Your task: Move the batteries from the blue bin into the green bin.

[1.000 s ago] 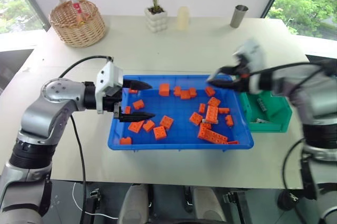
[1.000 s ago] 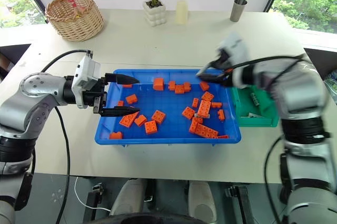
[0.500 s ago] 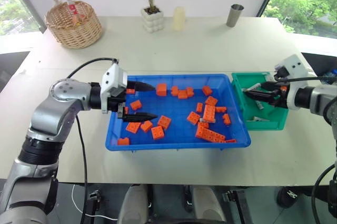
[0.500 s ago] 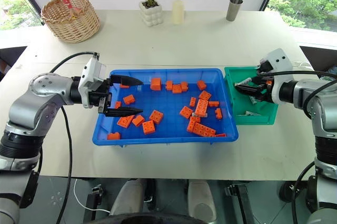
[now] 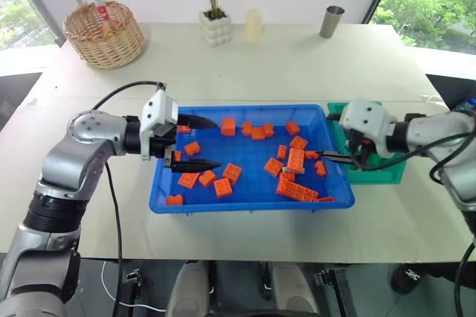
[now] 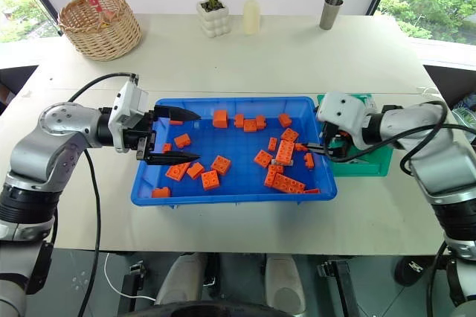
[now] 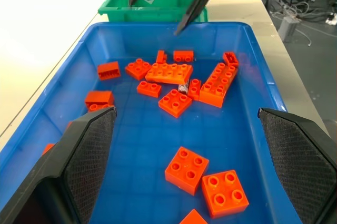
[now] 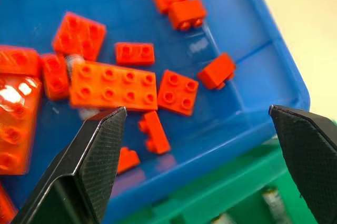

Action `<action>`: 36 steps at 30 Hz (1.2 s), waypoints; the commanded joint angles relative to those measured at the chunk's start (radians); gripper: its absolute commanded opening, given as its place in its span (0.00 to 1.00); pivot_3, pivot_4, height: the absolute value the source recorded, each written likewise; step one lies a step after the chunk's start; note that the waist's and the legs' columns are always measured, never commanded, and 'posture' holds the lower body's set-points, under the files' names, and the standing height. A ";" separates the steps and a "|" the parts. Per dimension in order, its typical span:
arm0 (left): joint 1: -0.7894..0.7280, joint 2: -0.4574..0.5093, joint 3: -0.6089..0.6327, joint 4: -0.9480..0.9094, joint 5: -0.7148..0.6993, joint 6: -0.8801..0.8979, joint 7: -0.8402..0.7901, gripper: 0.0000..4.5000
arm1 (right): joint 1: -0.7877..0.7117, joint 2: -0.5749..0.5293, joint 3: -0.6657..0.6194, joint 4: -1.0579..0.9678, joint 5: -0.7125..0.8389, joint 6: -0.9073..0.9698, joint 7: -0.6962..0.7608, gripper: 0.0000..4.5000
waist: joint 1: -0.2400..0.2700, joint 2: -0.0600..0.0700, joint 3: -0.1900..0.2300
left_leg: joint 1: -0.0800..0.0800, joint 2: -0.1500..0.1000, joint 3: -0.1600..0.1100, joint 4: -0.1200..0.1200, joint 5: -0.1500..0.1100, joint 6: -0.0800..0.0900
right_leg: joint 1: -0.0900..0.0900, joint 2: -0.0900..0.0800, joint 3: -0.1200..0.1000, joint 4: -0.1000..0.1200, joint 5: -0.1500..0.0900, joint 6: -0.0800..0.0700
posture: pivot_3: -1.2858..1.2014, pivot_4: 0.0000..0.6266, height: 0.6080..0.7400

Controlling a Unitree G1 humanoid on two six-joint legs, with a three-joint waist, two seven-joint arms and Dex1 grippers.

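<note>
The blue bin (image 5: pixel 167 196) lies mid-table and holds several orange bricks (image 5: pixel 298 160). A small silvery battery (image 7: pixel 182 86) lies wedged among the bricks at the bin's right side, and also shows as a grey battery (image 8: pixel 74 61) beside the long brick. The green bin (image 6: pixel 366 165) stands against the blue bin's right end, with batteries (image 8: pixel 272 199) inside it. My right gripper (image 5: pixel 328 137) hangs open over the blue bin's right rim, pointing left, with nothing in it. My left gripper (image 5: pixel 204 142) is open over the bin's left part, above bricks, and holds nothing.
At the table's back stand a wicker basket (image 5: pixel 103 32), a potted plant (image 5: pixel 214 25), a pale candle (image 5: pixel 253 25) and a metal cup (image 5: pixel 332 21). A black cable (image 5: pixel 119 94) runs from the left arm. Bare tabletop lies in front of both bins.
My right gripper swung from the blue bin's far right corner out over the green bin, then back to the blue bin's right rim, lower and rolled, jaws open. The left gripper stayed put.
</note>
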 commanded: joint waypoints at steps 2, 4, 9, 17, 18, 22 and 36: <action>0.007 0.025 0.037 -0.050 -0.017 0.010 0.010 1.00 | -0.021 0.011 0.041 0.046 -0.104 -0.189 0.004 0.99 | 0.000 0.000 0.000 | 0.000 0.000 0.000 0.000 0.000 0.000 | 0.000 0.000 0.000 0.000 0.000 0.000 | 0.52 0.24 0.97; 0.008 0.030 0.042 -0.052 -0.019 0.015 0.014 1.00 | -0.021 0.018 0.065 0.063 -0.146 -0.262 0.003 0.99 | 0.000 0.000 0.000 | 0.000 0.000 0.000 0.000 0.000 0.000 | 0.000 0.001 0.000 0.000 0.000 0.000 | 0.52 0.24 0.97; 0.005 0.034 0.048 -0.055 -0.022 0.024 0.022 1.00 | 0.002 0.056 0.114 0.062 -0.190 -0.352 0.020 0.99 | 0.001 0.000 0.000 | 0.000 0.000 0.000 0.000 0.000 0.000 | 0.000 0.001 0.000 0.000 0.000 0.000 | 0.52 0.24 0.97; -0.004 0.034 0.051 -0.058 -0.032 0.033 0.030 1.00 | -0.032 0.141 0.164 0.121 -0.298 -0.481 -0.007 0.99 | -0.003 -0.001 -0.001 | 0.007 0.001 0.000 0.000 0.000 0.000 | 0.006 0.001 0.000 0.001 -0.002 -0.003 | 0.52 0.24 0.97; -0.006 0.034 0.051 -0.058 -0.033 0.035 0.032 1.00 | -0.033 0.145 0.165 0.131 -0.304 -0.492 -0.006 0.99 | -0.002 -0.001 -0.001 | 0.007 0.001 0.000 0.000 0.000 0.000 | 0.006 0.001 0.000 0.001 -0.002 -0.003 | 0.52 0.24 0.97; -0.009 0.034 0.053 -0.059 -0.039 0.039 0.036 1.00 | -0.040 0.152 0.158 0.152 -0.311 -0.508 0.001 0.99 | 0.002 -0.001 0.000 | 0.006 0.000 0.000 0.000 0.000 0.000 | 0.006 0.000 0.000 0.000 -0.002 -0.003 | 0.52 0.24 0.97; -0.010 0.029 0.046 -0.059 -0.037 0.029 0.040 1.00 | -0.077 0.205 0.128 0.073 -0.178 -0.221 0.096 0.99 | 0.001 -0.001 0.000 | 0.006 0.000 0.000 0.000 0.000 0.000 | 0.006 0.000 0.000 0.001 -0.001 -0.001 | 0.52 0.24 0.97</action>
